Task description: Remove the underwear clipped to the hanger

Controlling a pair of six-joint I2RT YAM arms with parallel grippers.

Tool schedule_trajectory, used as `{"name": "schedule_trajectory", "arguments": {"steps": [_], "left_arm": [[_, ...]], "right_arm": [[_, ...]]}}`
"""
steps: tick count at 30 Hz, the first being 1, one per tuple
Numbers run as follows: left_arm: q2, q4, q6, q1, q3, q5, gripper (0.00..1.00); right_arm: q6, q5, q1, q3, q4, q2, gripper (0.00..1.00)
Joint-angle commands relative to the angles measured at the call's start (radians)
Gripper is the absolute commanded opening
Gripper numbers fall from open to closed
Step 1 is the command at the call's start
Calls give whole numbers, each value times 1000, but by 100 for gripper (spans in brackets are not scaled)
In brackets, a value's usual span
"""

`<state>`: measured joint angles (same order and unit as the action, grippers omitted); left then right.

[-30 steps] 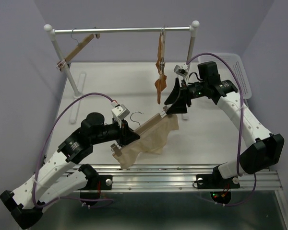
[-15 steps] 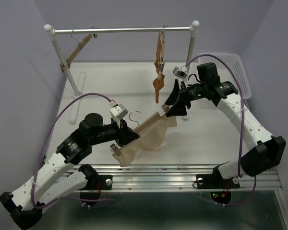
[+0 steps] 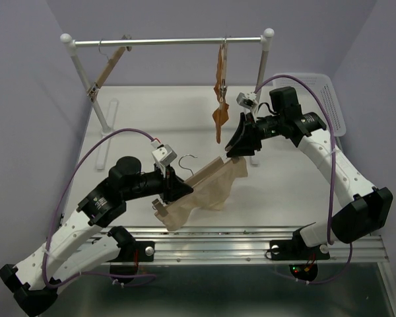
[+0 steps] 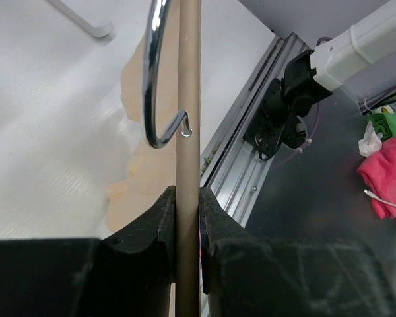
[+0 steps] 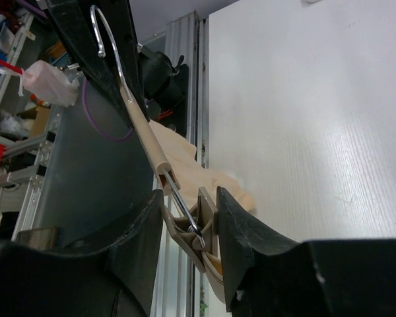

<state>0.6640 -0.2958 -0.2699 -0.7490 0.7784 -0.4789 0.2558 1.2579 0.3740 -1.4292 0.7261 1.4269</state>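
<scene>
The light-wood hanger (image 3: 208, 170) is held slanted well above the table, with the beige underwear (image 3: 211, 191) hanging from it. My left gripper (image 3: 173, 188) is shut on the hanger's bar (image 4: 188, 99) near the wire hook (image 4: 155, 79), and the underwear (image 4: 142, 172) shows beyond it. My right gripper (image 3: 234, 153) is at the bar's far right end. In the right wrist view its jaws press both sides of the clip (image 5: 198, 221), which still pinches the underwear (image 5: 185, 158).
A metal rack rail (image 3: 178, 41) spans the back. A rust-brown underwear (image 3: 219, 92) hangs from it just behind my right gripper, and an empty hanger (image 3: 109, 66) hangs at its left. A white basket (image 3: 330, 99) stands at the right edge.
My right gripper has shifted slightly left and closed in on the clip. The hanger and underwear have barely moved. The empty hanger on the rail has swung a little.
</scene>
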Motion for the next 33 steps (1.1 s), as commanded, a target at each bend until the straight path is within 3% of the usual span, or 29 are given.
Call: {"name": "schedule_trajectory", "arguments": {"steps": [1,6,9,15,20,24,25,28,30,31,32,33], "left_arm": [[-12,87,-5,-4,2,0,0],[-17,73,-2,-4,13,10,0],[-15,66,-3,-4,15,14,0],[-27,57,-9,-4,15,11,0],[-27,66,-3,-4,16,-4,0],[-12,93,14,-4,21,-9,0],[-12,105,17,-4,19,-16,0],[0,129,38,-4,13,-36,0],[9,124,57,-4,21,-40,0],[14,132,61,-4,21,-47,0],[14,139,73,-4,18,-65,0],[11,148,78,-4,16,-67,0]], "right_arm": [[16,17,8,-17,9,-11,37],[0,40,8,-33,10,6,26],[-38,54,8,-34,-20,13,1],[-133,38,8,-31,-89,13,1],[-41,-127,8,-92,12,4,1],[227,-175,17,-154,198,9,1],[413,-176,17,-161,250,3,1],[745,-121,17,-137,395,-14,1],[842,-95,17,-164,462,3,1],[1023,-88,17,-190,537,19,1],[1081,-68,17,-250,659,59,1],[1055,-63,17,-269,661,72,1]]}}
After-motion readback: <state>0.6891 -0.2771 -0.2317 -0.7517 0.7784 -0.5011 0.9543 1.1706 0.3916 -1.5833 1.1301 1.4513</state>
